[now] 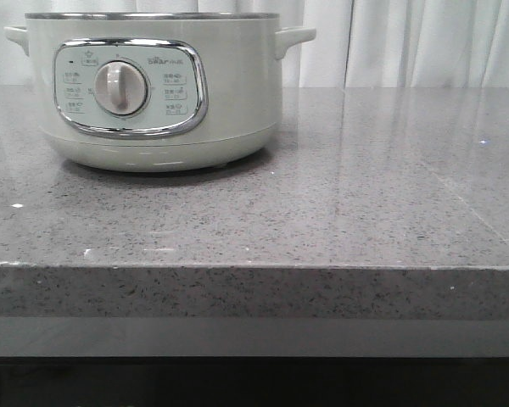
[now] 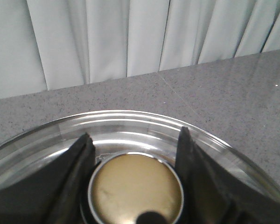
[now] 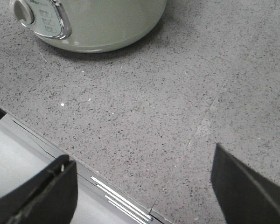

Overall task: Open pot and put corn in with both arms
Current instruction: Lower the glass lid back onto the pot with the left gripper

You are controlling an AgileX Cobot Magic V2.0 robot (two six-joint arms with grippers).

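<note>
The pale cream-green pot (image 1: 233,93) stands at the back left of the grey counter, its dial (image 1: 120,88) facing me; its top rim is just inside the frame. It also shows in the right wrist view (image 3: 112,21). In the left wrist view my left gripper (image 2: 134,132) is shut on the round tan knob (image 2: 135,189) of a glass lid (image 2: 130,120), one finger against each side. I cannot tell whether the lid rests on the pot. My right gripper (image 3: 142,154) is open and empty above the counter's front edge. The corn is out of view.
The grey speckled counter (image 1: 365,195) stretches to the right of the pot, with its front edge (image 1: 254,267) near me. White curtains (image 1: 407,42) hang behind. A seam (image 3: 210,112) runs across the counter under the right gripper.
</note>
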